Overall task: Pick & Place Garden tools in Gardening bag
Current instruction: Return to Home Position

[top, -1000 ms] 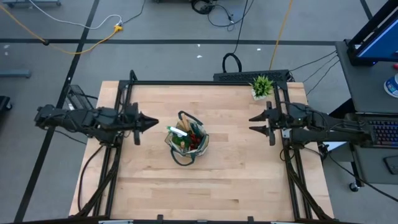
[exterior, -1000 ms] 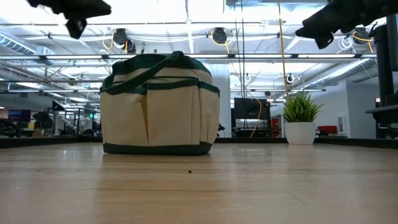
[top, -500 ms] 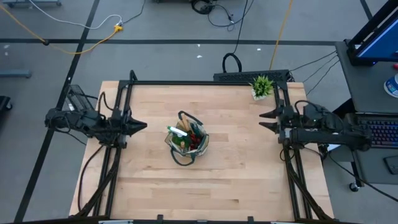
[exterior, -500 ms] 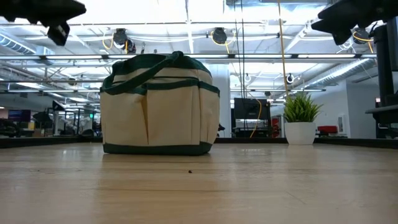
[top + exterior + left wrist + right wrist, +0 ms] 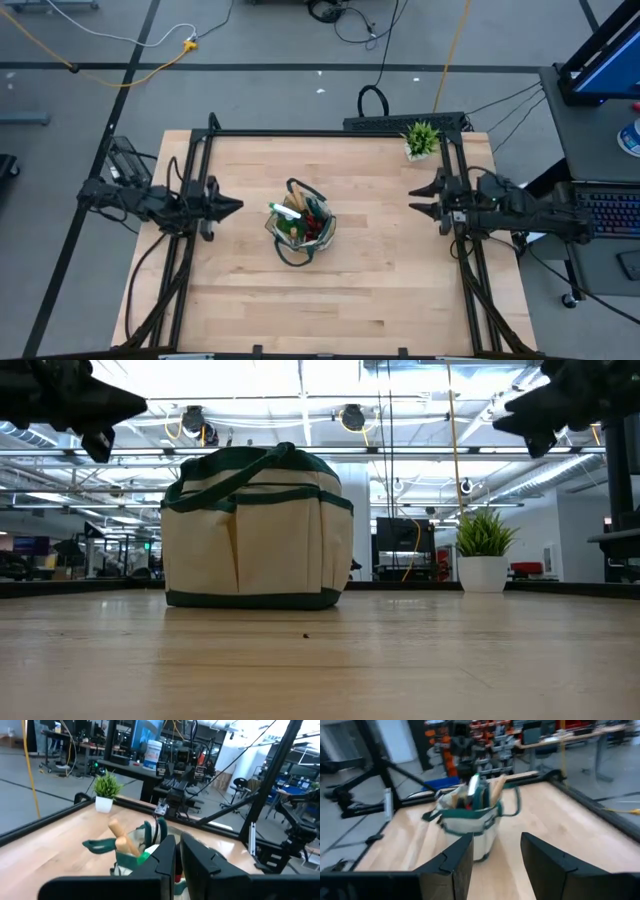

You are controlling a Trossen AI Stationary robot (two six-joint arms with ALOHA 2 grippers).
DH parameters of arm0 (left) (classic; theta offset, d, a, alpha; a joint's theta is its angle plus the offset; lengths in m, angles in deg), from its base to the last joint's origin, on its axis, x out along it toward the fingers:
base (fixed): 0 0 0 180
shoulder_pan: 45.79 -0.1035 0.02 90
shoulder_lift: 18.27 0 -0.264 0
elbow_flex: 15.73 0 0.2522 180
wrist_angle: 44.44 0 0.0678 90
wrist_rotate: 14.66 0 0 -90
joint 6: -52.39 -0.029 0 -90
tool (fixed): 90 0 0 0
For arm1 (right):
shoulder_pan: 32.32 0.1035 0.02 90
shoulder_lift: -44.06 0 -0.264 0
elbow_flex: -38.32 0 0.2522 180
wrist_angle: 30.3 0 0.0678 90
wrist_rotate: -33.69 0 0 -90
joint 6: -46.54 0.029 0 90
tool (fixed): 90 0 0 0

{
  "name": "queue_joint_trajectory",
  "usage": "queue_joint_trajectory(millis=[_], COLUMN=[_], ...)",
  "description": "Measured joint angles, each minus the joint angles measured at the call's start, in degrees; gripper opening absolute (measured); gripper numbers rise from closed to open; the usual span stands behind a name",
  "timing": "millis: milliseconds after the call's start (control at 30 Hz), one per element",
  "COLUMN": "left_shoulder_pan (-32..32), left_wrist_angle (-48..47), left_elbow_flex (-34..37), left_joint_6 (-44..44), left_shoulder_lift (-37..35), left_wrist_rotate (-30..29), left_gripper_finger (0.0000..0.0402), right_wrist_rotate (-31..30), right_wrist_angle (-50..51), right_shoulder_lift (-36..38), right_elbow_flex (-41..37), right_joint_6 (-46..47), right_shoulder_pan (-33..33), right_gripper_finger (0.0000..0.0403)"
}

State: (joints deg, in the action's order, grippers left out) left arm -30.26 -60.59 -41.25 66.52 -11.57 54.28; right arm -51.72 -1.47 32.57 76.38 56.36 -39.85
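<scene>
Since a second ago the left gripper and the right gripper have each drawn back from the bag toward their own edges of the tabletop. The left fingers are pressed nearly together, with only a thin slit between them, and hold nothing. The right fingers stand partly open, also empty. Both grippers hang above the tabletop, pointing inward at the bag and well apart from it. The bag stands upright at mid-tabletop with tools poking out of its top: a wooden handle, a green-and-white item and a red item. A plant sits at the far right corner, near the right gripper.
</scene>
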Motion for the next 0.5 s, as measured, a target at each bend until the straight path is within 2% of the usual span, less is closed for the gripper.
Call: queue_joint_trajectory(millis=[500], left_shoulder_pan=[0.02], left_wrist_angle=[3.54], left_elbow_flex=[4.10], left_joint_6=[0.00], left_shoulder_lift=[-0.02], left_wrist_rotate=[0.20], left_gripper_finger=[0.0031], right_wrist_rotate=[-0.12], right_wrist_angle=[0.07], right_shoulder_lift=[7.74], right_elbow_flex=[-4.82], right_joint_6=[1.02], right_shoulder_pan=[0.00], right_gripper_finger=[0.0155])
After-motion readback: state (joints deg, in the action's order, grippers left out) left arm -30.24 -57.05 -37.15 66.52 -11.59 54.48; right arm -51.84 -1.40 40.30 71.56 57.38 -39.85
